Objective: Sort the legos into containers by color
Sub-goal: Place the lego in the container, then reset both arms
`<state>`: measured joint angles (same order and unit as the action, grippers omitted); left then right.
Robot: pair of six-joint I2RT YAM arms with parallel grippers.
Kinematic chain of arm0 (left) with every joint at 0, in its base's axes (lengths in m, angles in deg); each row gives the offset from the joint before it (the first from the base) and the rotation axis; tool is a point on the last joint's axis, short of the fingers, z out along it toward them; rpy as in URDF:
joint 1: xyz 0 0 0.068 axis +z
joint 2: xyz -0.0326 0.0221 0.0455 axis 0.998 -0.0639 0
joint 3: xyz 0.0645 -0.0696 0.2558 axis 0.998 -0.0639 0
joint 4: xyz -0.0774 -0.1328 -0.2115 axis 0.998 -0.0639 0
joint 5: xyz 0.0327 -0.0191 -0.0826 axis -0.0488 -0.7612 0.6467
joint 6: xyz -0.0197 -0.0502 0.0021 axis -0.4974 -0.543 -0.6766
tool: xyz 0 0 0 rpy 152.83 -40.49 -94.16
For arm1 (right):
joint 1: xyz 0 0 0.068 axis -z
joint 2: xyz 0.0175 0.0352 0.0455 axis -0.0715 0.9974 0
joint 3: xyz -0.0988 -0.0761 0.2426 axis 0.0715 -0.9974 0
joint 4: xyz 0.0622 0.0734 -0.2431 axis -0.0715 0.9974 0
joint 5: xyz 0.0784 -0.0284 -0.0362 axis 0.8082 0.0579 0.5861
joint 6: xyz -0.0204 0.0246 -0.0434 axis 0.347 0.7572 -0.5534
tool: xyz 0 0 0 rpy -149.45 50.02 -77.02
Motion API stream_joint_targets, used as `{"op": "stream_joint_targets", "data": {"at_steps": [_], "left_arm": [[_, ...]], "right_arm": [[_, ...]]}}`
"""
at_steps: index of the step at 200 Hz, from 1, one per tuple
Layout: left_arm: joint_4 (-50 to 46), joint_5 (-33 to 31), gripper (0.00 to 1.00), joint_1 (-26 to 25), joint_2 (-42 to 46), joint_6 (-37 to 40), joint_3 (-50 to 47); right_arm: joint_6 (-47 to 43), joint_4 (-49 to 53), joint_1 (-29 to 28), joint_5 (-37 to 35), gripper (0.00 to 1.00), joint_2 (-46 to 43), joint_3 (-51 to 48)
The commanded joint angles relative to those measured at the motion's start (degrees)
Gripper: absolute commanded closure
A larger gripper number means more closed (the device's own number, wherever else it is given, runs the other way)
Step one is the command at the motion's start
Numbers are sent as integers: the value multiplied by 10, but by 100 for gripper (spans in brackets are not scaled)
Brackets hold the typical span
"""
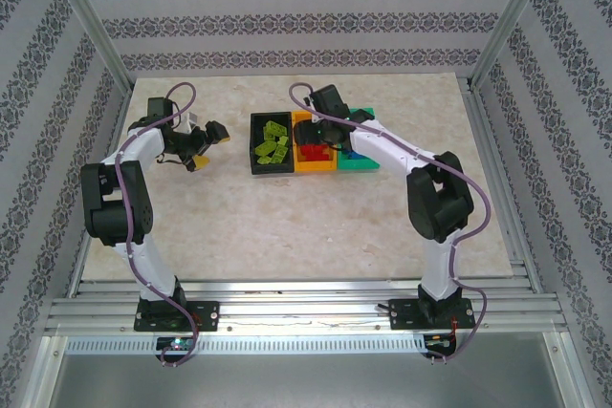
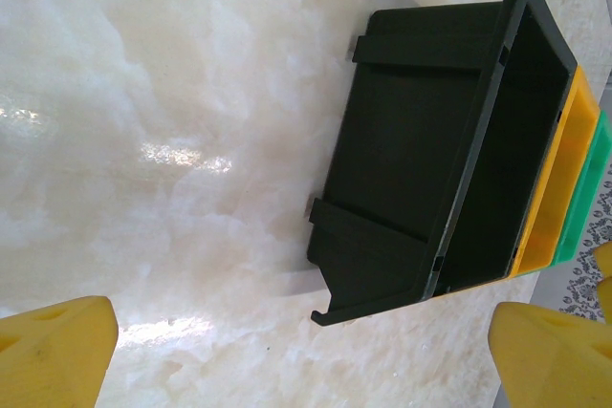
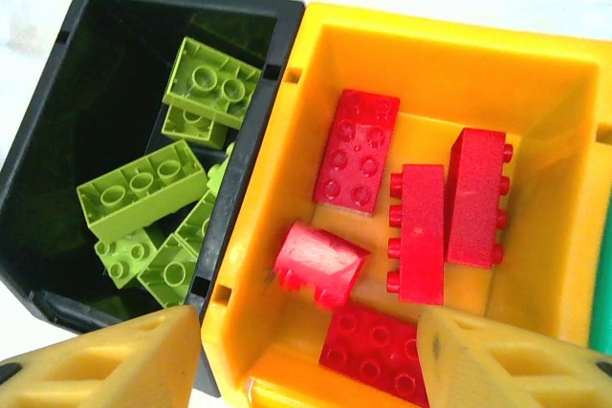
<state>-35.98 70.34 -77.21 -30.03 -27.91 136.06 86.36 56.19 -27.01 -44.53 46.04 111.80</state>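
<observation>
Beside the black plastic bin (image 3: 57, 93) of lime studded bricks (image 3: 142, 200), red studded bricks (image 3: 356, 148) are seen in the orange-yellow plastic bin (image 3: 459, 69); left gripper (image 2: 304, 322) and right gripper (image 3: 308, 332) are spread, empty.

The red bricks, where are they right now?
In the right wrist view the red bricks lie inside the orange-yellow bin, middle of the row, between the black bin of lime green bricks and the green bin.
</observation>
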Motion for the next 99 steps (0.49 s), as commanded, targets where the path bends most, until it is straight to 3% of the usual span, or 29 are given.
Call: {"op": "stream_joint_targets", "data": {"at_steps": [1, 68, 99], "left_arm": [[-7, -2, 0, 9, 1, 6, 7], [0, -19, 0, 9, 12, 10, -4], [14, -34, 0, 9, 28, 13, -15]], "right_arm": [[-6, 1, -9, 3, 37, -40, -44], [-61, -68, 3, -60, 35, -261, -269], [-84, -102, 38, -76, 33, -369, -359]]}}
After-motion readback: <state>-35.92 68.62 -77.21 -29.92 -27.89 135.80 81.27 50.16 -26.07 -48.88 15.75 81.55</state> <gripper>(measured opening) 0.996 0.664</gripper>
